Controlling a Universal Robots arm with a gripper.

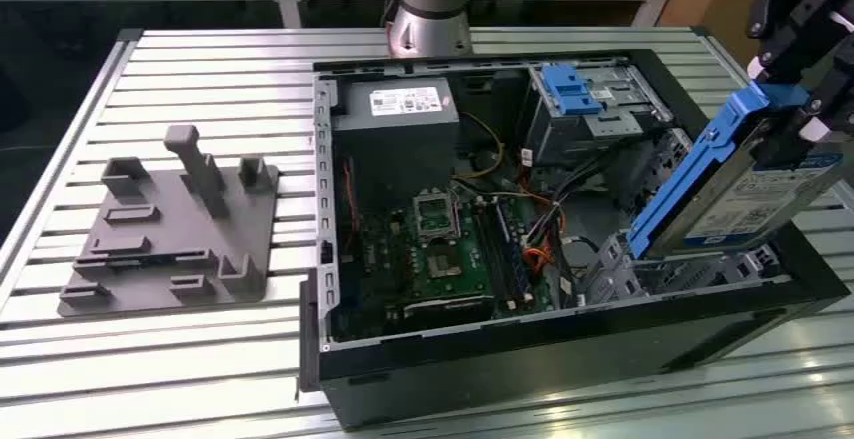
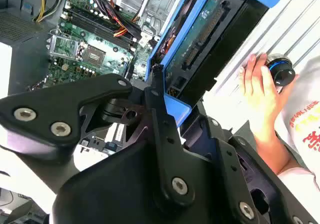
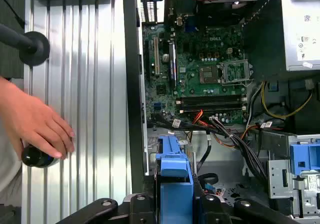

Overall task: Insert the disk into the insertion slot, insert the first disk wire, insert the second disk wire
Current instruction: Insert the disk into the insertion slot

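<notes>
The disk (image 1: 754,194), a silver drive with a white label in a bright blue bracket, hangs steeply tilted over the case's corner on the exterior view's right. My gripper (image 1: 790,109) is shut on its upper end; one black finger (image 2: 159,115) presses the blue bracket (image 3: 173,176). The disk's lower end reaches down to the insertion slot (image 1: 667,269), a grey perforated cage inside the case. Loose black, red and orange cables (image 1: 541,244) lie beside that cage; I cannot tell which are the disk wires.
The open computer case (image 1: 534,359) lies on a slatted metal table (image 1: 200,69). A taller grey cage with a blue latch (image 1: 577,94) stands at the case's back. A grey fixture plate (image 1: 167,229) sits on the exterior view's left. A person's hand (image 3: 37,124) rests on a black knob (image 2: 280,69) beside the case.
</notes>
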